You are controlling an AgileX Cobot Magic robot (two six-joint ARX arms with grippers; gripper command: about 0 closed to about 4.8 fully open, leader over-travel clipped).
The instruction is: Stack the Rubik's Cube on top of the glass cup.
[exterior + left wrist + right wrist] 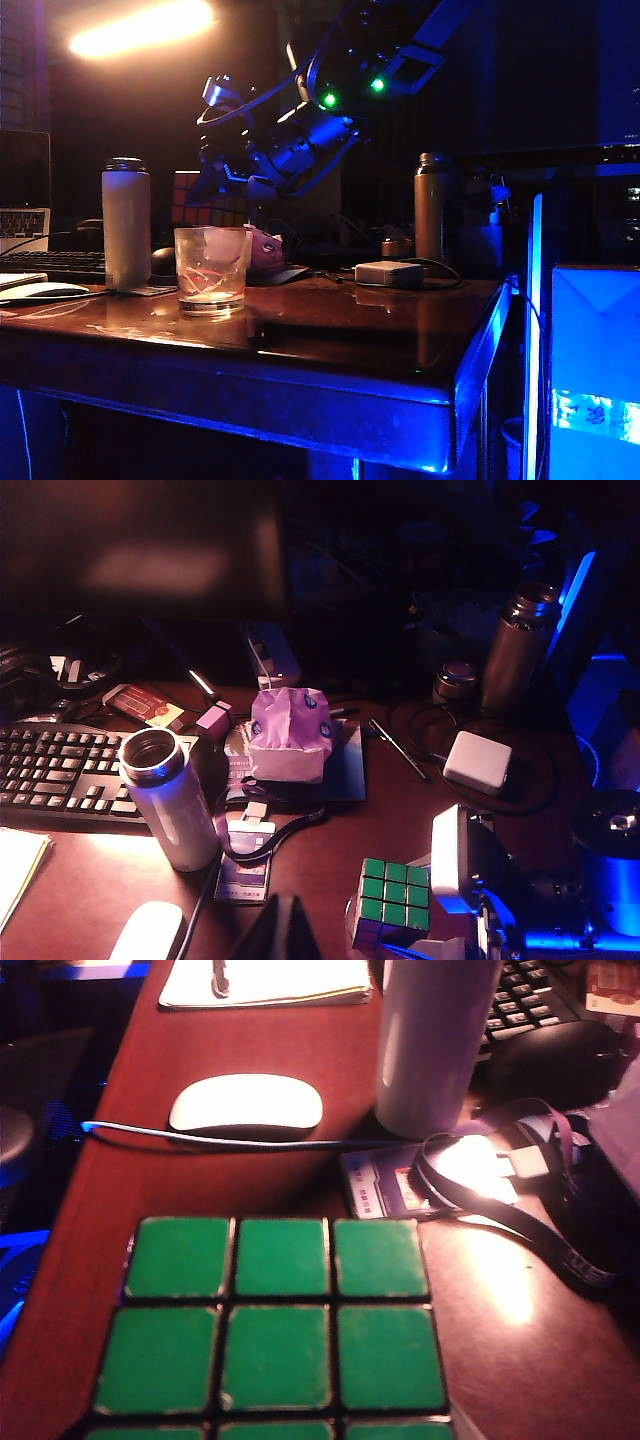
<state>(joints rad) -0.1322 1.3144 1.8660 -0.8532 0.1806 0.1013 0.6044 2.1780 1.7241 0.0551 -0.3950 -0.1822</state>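
I see the right claw (428, 915) gripping the Rubik's Cube (390, 900): in the left wrist view the claw sits against the cube's side, and its green face points up. In the exterior view the Rubik's Cube (196, 198) hangs clear of the desk (330, 345), showing red and orange squares, right above the glass cup (211, 270). The cup stands upright near the front edge of the desk, with nothing on its rim.

In the right wrist view the green face (280, 1320) fills the near part of the picture, but I cannot see the claw's fingers there.

Of the left claw (280, 930) I get only a dark wedge at the edge of its own camera, but it is shut.

A white bottle (126, 222) stands at 9 o'clock from the cup, just beside it. A brown bottle (430, 205) is at 3 o'clock, well apart. A pinkish lump (264, 250) lies at 2 o'clock, behind the cup. A white mouse (246, 1105) rests near the white bottle's base.
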